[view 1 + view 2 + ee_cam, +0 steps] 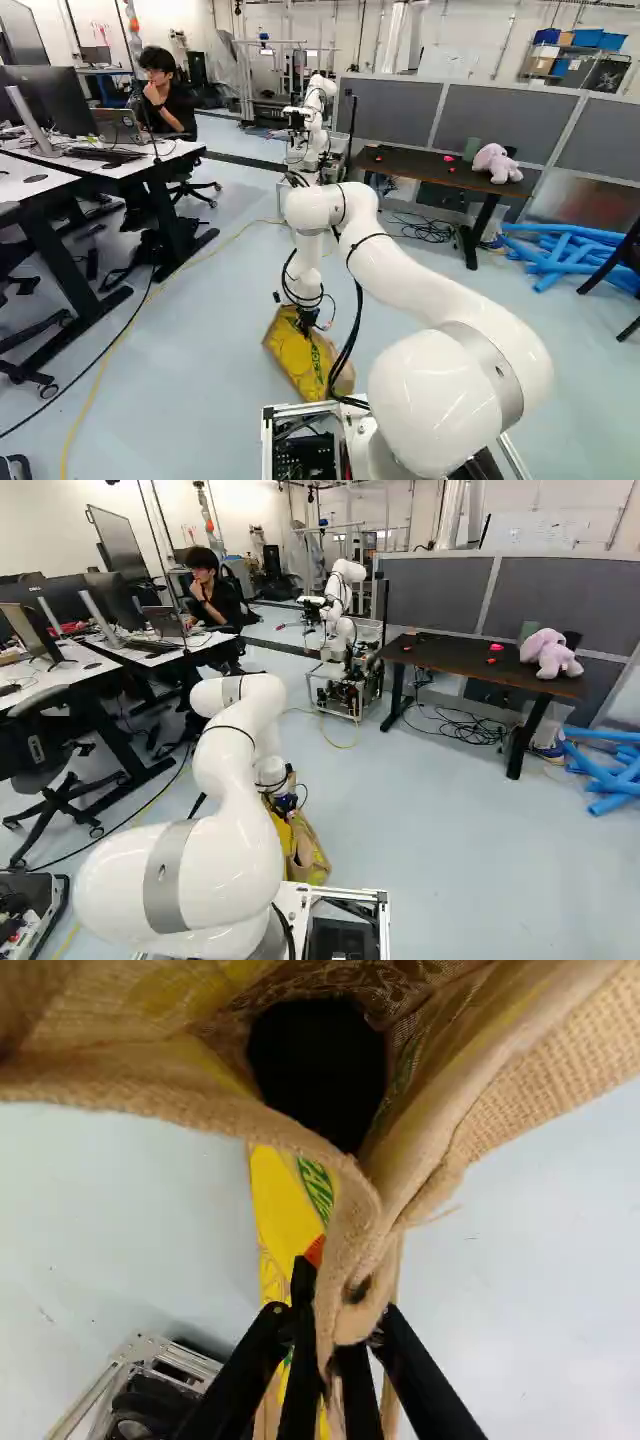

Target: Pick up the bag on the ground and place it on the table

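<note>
Bag (306, 366) pinched by its rim, down at floor (450, 830) level just ahead of the base.
The tool (307, 326) is nearly closed, both fingers pressing a fold of the burlap rim between them; the dark open mouth faces the wrist camera. In the left base view the bag's long axis slants from upper left to lower right, toward the base frame (300, 408); the dark tabletop (450, 658) is well apart.

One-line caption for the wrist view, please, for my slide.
The hand grips the bag by its tan woven edge, the dark opening ahead, pale floor to either side.
</note>
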Robot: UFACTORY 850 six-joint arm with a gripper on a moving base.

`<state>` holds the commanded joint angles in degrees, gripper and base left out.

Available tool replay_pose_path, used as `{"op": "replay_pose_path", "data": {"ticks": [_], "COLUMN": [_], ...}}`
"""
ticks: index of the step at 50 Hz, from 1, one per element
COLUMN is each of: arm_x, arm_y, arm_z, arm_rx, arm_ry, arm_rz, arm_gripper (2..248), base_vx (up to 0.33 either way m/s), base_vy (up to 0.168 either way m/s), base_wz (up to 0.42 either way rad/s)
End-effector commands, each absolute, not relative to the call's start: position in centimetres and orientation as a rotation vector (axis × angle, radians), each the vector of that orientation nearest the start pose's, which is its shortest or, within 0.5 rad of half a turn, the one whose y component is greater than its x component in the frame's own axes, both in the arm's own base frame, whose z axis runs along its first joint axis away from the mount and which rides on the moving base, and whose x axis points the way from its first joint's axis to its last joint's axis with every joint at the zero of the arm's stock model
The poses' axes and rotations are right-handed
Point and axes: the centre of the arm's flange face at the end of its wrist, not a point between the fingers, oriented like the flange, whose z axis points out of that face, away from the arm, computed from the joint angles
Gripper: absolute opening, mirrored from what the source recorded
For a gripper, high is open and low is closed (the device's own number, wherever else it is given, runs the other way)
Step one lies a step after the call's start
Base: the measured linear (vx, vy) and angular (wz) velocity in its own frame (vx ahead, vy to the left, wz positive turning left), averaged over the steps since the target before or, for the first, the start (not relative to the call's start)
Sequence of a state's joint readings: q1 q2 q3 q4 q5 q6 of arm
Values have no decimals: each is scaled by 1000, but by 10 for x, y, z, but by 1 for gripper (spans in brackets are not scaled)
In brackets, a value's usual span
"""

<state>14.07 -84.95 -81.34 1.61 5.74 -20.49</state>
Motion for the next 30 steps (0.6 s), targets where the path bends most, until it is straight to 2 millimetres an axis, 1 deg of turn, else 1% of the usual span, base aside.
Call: {"op": "replay_pose_path", "data": {"ticks": [30], "arm_x": [498], "arm_y": [124], "arm_z": [-81], "arm_rx": [-3031], "arm_ry": [-849], "arm_rz": [-73], "arm_gripper": [22], "base_vx": [0], "base_vy": [0], "base_wz": [0]}}
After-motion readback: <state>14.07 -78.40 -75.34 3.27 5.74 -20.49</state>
